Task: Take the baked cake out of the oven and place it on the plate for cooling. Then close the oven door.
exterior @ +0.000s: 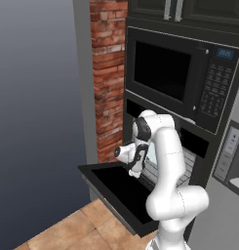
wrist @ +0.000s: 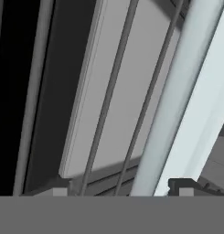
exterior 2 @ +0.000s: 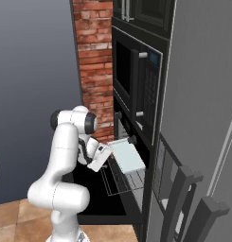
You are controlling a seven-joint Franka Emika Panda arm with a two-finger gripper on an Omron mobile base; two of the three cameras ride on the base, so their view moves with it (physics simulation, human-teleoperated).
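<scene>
Arm bent low over the dropped oven door, gripper at a pale tray's edge; finger spacing unclear.

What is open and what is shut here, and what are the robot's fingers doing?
oven door: open, folded down flat.
oven: open, with a wire rack pulled out.
pale flat tray: resting on the rack, sticking out of the oven.
microwave: door shut.
gripper: at the tray's edge; whether the fingers grip it cannot be told.
</scene>
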